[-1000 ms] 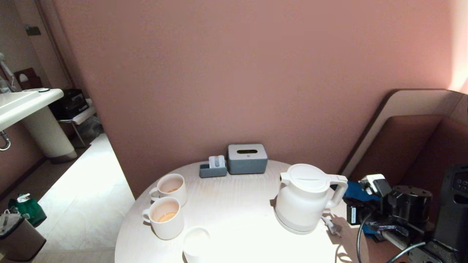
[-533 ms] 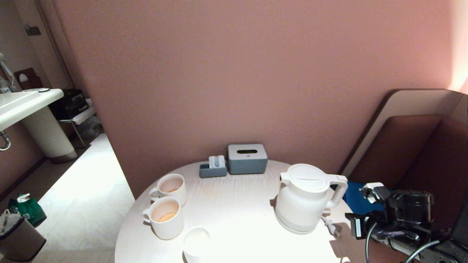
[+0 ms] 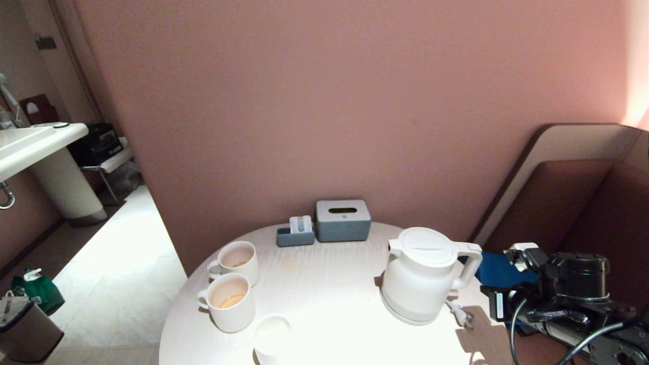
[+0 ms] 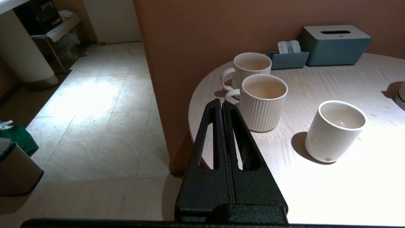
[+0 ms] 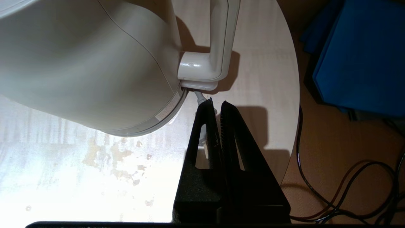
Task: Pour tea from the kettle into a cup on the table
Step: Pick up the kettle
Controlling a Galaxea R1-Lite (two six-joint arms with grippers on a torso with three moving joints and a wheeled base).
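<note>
My right hand (image 5: 215, 106) hangs closed and empty just beside the kettle (image 3: 423, 274), near its handle (image 5: 218, 38). I should open fully before closing around that handle. The cup (image 4: 335, 129) stands well apart from the kettle; my left hand (image 4: 221, 106) idles closed beside it.

Looks like hotel room or small guest suite. Round table (image 3: 324, 284) against pink wall, with tissue box (image 3: 343, 220), small tray of sachets (image 3: 295, 234), kettle (image 3: 423, 276) and ribbed mugs (image 3: 230, 299). Padded bench seat (image 3: 583, 197) at right. Washbasin on ribbed pedestal (image 3: 35, 147) at left, tiled floor (image 3: 127, 263), waste bin (image 3: 25, 329).
</note>
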